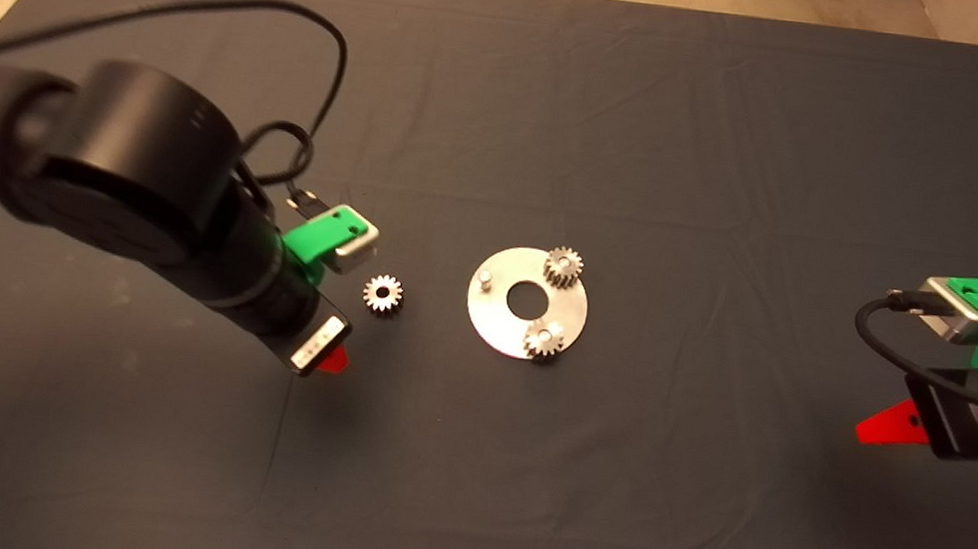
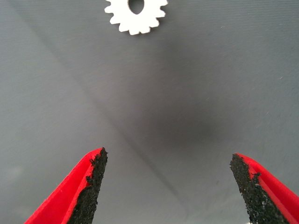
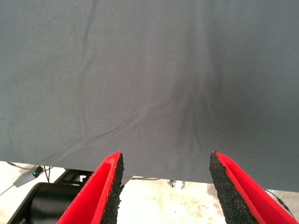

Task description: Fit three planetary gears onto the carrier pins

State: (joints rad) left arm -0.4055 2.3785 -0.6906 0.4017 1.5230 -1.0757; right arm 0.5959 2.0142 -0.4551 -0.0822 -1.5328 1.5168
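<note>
A round silver disc [image 1: 502, 317] lies at the mat's middle. Two planetary gears sit on its carrier pins: one at the far side [image 1: 562, 267], one at the near side [image 1: 543, 340]. The third pin [image 1: 485, 280] on the left stands bare. A third gear [image 1: 383, 293] lies flat on the mat left of the disc; it also shows in the left wrist view [image 2: 136, 16]. My left gripper [image 2: 168, 179] is open and empty, hovering just near-left of that gear, its red fingertip [image 1: 334, 360] showing in the head view. My right gripper [image 3: 166, 179] is open and empty, at the mat's right edge [image 1: 890, 429].
A black cable [image 1: 289, 86] loops from the left arm over the mat. The mat's near edge, bare floor and dark equipment [image 3: 51, 203] show in the right wrist view.
</note>
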